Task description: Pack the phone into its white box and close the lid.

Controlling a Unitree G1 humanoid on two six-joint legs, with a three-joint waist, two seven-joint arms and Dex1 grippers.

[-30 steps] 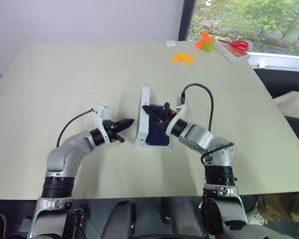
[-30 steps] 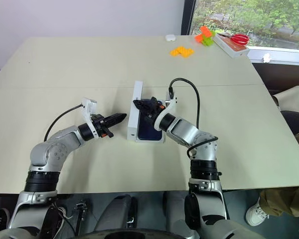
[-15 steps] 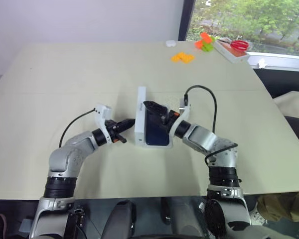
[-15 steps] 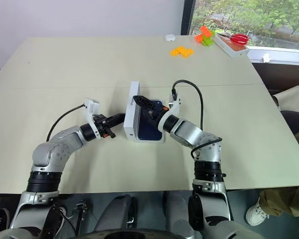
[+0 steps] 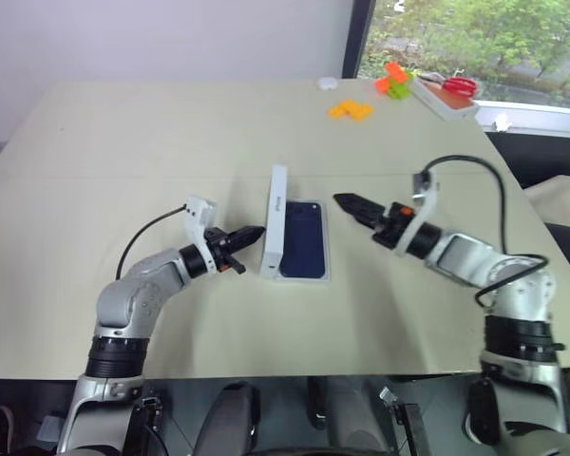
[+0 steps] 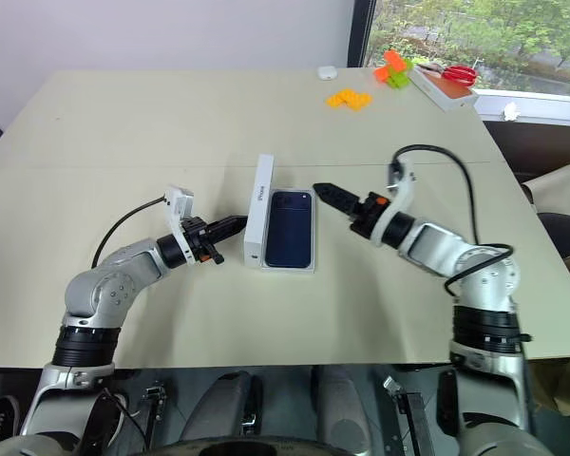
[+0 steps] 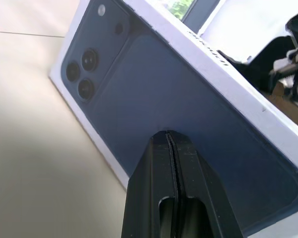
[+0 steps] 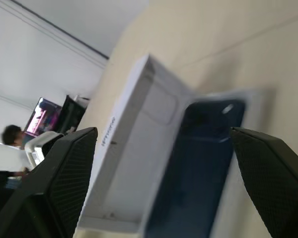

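The dark navy phone (image 5: 302,237) lies flat in the white box (image 5: 300,278) at mid-table. The lid (image 5: 276,214) stands on edge along the box's left side, its pale inside (image 8: 134,158) facing the phone (image 8: 201,158). My left gripper (image 5: 255,232) is shut, its tip against the lid's printed outer face (image 7: 154,74), which carries a dark phone picture. My right gripper (image 5: 350,201) hovers just right of the box, level and pointing at it. It is open and holds nothing, its fingers (image 8: 64,173) spread wide.
Far back right are orange pieces (image 5: 349,109), an orange and green toy (image 5: 391,81), a tray with red scissors (image 5: 446,90) and a small white object (image 5: 325,84). Bare tabletop lies all around the box. A person (image 8: 12,136) sits far off.
My right gripper has opened and pulled away to the right from over the box, leaving the phone lying in it. The left gripper and the upright lid have stayed put.
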